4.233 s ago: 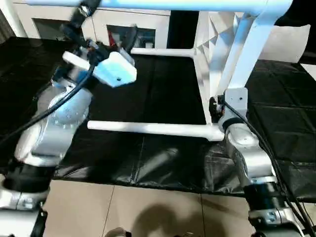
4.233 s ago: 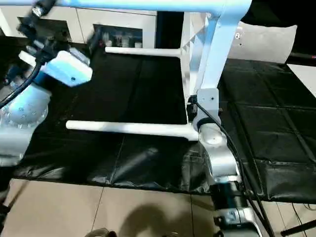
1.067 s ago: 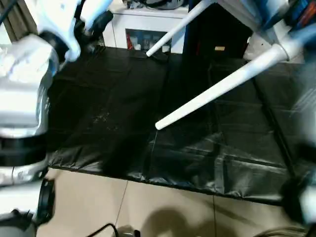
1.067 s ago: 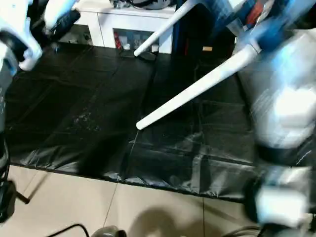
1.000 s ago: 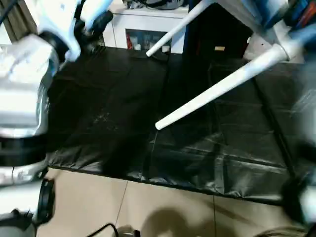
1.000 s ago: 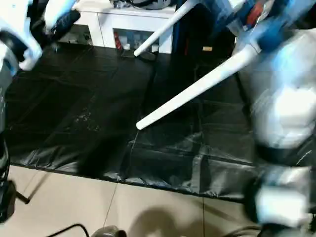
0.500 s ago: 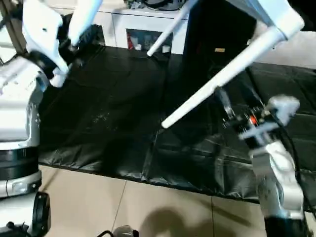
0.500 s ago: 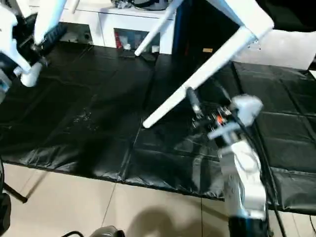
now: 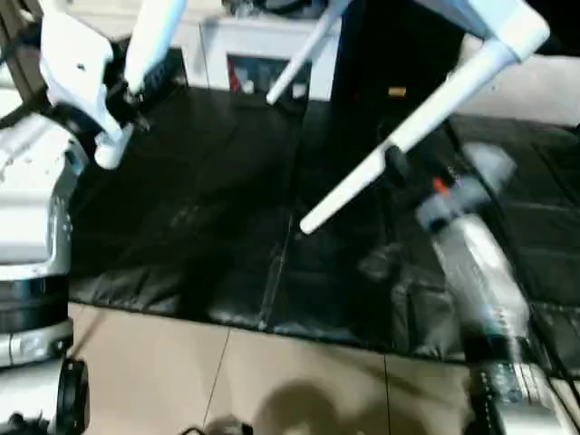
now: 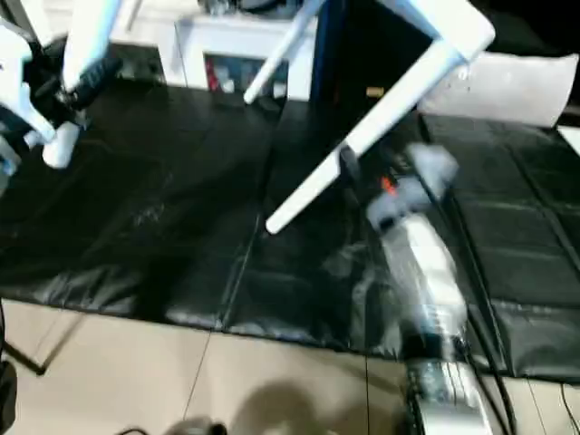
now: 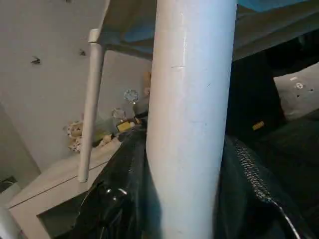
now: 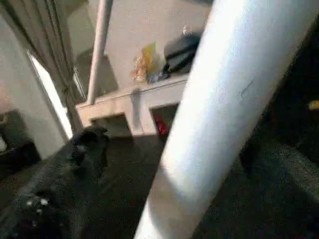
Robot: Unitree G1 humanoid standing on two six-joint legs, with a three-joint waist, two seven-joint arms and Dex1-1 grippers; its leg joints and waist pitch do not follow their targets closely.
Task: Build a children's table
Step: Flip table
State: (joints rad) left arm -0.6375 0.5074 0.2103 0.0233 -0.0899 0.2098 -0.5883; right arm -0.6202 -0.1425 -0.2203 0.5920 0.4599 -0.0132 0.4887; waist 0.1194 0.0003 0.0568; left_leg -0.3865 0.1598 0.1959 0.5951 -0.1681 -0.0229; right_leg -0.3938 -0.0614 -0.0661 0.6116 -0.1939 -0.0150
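Count: one children's table (image 9: 507, 23), tilted, with three white legs visible: one (image 9: 399, 140), a second (image 9: 304, 59), a third (image 9: 149, 45). Two silver robot arms, left arm (image 9: 32, 208) and right arm (image 9: 480, 272). One black floor sheet (image 9: 217, 208). One white cabinet (image 9: 249, 50) at the back.
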